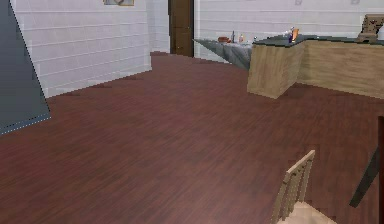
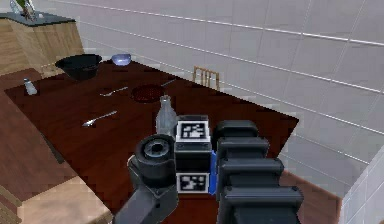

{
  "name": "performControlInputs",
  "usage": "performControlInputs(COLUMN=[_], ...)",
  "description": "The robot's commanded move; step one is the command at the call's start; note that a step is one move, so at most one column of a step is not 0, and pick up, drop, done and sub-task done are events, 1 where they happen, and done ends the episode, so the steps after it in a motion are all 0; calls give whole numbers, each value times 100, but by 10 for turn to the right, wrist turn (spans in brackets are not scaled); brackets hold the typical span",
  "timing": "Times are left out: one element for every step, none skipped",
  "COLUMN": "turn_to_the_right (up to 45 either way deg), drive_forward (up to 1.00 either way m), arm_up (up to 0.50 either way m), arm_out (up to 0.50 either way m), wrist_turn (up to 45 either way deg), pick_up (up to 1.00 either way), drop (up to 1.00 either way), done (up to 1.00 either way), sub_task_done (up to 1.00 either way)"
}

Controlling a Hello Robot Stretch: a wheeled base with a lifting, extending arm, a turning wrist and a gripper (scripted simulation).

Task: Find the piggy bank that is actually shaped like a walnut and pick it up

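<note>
Out on my arm's side stood a dark wooden table (image 2: 60, 110), and my gripper (image 2: 150, 172) showed against its near end, close by a clear glass bottle (image 2: 165, 115). With tabletop and bottle behind my jaws, I could not tell how they stood or whether they held anything. The table looked laid for a meal, which I judged explained the spoon (image 2: 99, 119) and a second utensil (image 2: 113, 92) lying flat near a dark red plate (image 2: 147, 93), with a black bowl (image 2: 77, 66), a pale bowl (image 2: 121, 60) and a small shaker (image 2: 31, 87) toward the far end. Ahead, across bare floor, stood a wood-fronted counter (image 1: 300, 65) bearing small things. Where the piggy bank sat I could not tell, nor could I judge its long axis or facing.
</note>
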Motion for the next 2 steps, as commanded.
performControlInputs(turn_to_the_right=[0,0], drive_forward=[0,0], arm_up=[0,0], arm_out=[0,0], wrist_turn=[450,450], pick_up=[0,0], drop=[0,0], done=[0,0], sub_task_done=[0,0])
